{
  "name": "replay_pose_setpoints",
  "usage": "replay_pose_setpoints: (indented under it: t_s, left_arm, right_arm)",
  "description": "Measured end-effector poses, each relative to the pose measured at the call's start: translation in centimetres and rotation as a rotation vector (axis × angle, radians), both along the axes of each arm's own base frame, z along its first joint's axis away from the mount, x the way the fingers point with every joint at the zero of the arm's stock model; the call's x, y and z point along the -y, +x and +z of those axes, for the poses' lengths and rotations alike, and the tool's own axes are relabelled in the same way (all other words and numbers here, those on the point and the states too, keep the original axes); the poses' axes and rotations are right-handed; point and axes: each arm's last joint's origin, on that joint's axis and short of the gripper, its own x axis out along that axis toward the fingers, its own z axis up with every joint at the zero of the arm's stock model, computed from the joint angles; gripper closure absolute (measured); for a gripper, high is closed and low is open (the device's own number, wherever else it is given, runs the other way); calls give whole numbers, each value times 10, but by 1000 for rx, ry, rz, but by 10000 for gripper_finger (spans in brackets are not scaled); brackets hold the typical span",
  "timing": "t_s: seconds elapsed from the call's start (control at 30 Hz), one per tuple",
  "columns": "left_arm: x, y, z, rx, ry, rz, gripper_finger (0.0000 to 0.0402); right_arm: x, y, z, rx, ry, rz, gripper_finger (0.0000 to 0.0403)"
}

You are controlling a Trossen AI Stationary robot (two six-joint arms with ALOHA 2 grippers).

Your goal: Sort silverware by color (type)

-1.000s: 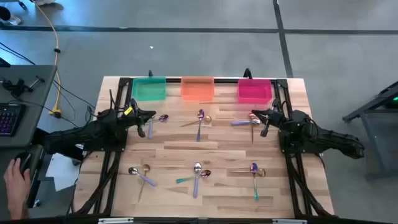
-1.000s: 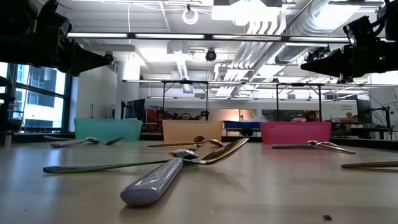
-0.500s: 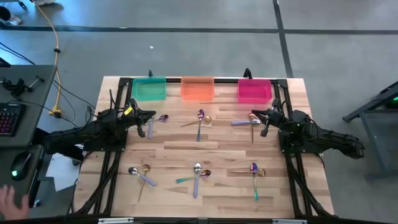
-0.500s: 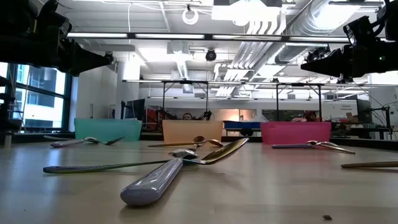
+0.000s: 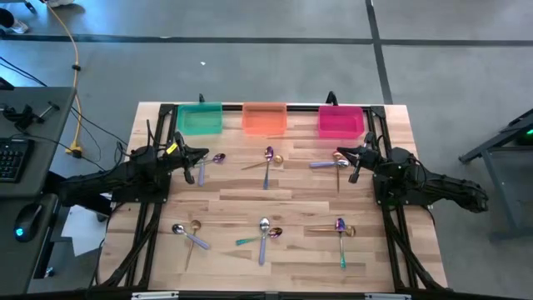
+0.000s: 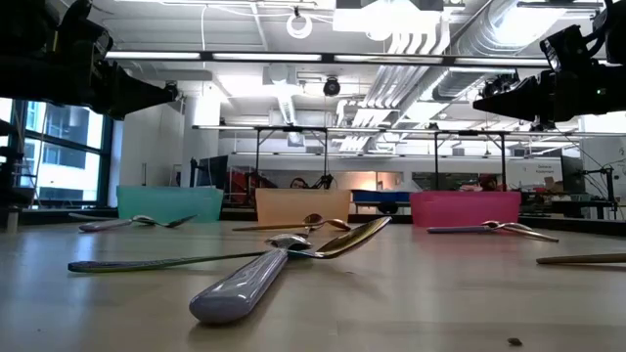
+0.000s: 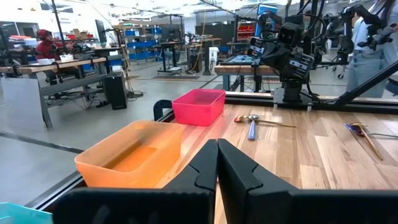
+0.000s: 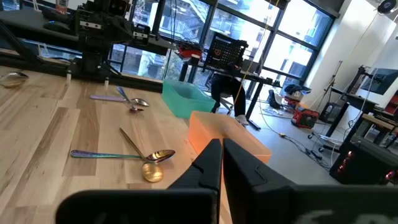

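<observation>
Silverware lies flat on the table in several small crossed clusters: gold, silver and iridescent purple-teal spoons. Far-row clusters lie at left point(image 5: 208, 161), middle point(image 5: 268, 159) and right point(image 5: 331, 164); near-row clusters lie at left point(image 5: 190, 233), middle point(image 5: 263, 231) and right point(image 5: 341, 230). My left gripper point(image 5: 203, 155) point(image 7: 217, 150) hovers shut by the far-left cluster, raised off the table. My right gripper point(image 5: 339, 154) point(image 8: 222, 149) hovers shut over the far-right cluster. Neither touches anything.
Three plastic bins stand along the table's far edge: green point(image 5: 200, 119), orange point(image 5: 264, 118), pink point(image 5: 341, 122). Bare wood shows across the middle of the table point(image 5: 291, 196). A desk with a keyboard and mouse point(image 5: 25, 221) stands beyond the table's left edge.
Both arms have kept still and no silverware has moved. A person's hand that rested on the mouse at the desk to the left has drawn back toward the near side and out of view.
</observation>
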Motion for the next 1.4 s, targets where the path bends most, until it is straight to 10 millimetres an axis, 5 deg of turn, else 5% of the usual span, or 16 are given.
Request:
replay_pose_setpoints:
  t_s: [0.37, 0.7, 0.83, 1.4]
  left_arm:
    - [0, 0, 0, 0, 0, 0, 401]
    - [0, 0, 0, 0, 0, 0, 401]
    - [0, 0, 0, 0, 0, 0, 401]
    - [0, 0, 0, 0, 0, 0, 401]
  right_arm:
    - [0, 0, 0, 86, 202, 13, 402]
    - [-4, -1, 24, 346, 233, 155, 402]
    - [-5, 3, 21, 303, 279, 240, 402]
    - [7, 30, -23, -179, 553, -23, 388]
